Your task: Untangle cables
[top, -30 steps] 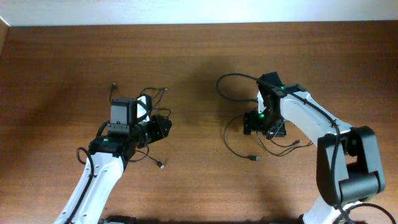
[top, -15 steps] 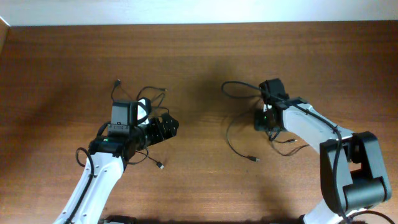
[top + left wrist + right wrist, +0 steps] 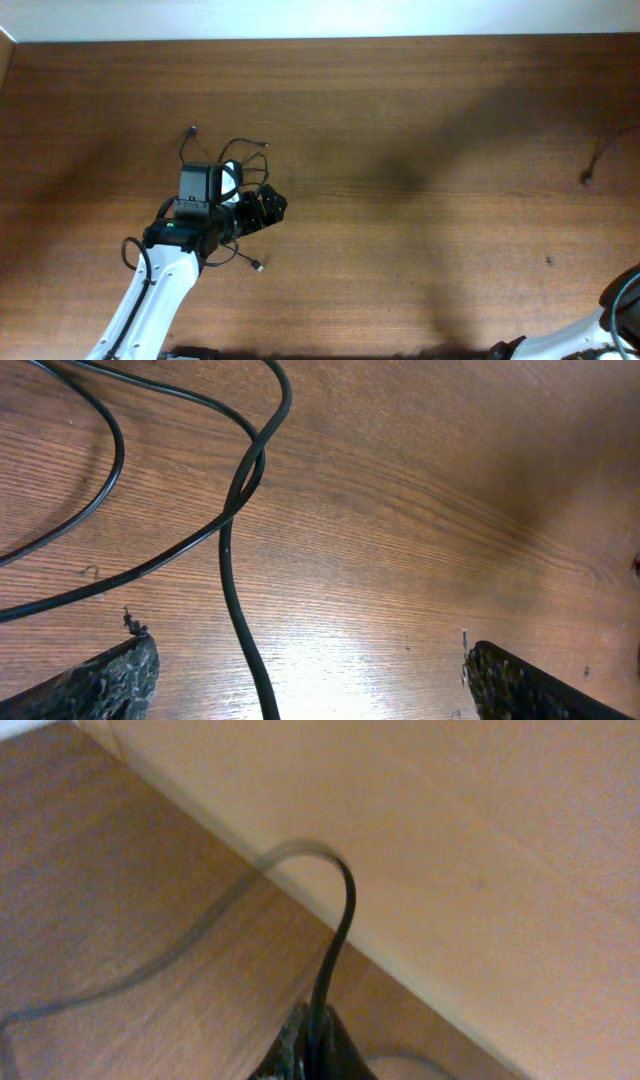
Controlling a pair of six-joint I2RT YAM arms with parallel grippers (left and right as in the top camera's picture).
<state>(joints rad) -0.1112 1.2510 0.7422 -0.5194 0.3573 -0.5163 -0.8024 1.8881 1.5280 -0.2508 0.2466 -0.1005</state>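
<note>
Black cables [image 3: 243,485] are parted now: our right gripper [image 3: 312,1042], clamped on one, has whisked it to the table's [image 3: 400,120] far right, while our left gripper [image 3: 305,660] has let go, jaws wide above the other.

R claw [image 3: 312,1048] grabbed cable [image 3: 346,910], pulled it away right.

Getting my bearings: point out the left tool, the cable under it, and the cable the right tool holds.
left tool [image 3: 308,665]: left wrist view, midway between fingertips.
left cable [image 3: 226,580]: left wrist view, lower strand.
right cable [image 3: 347,920]: right wrist view, strand above the pinch.
</note>
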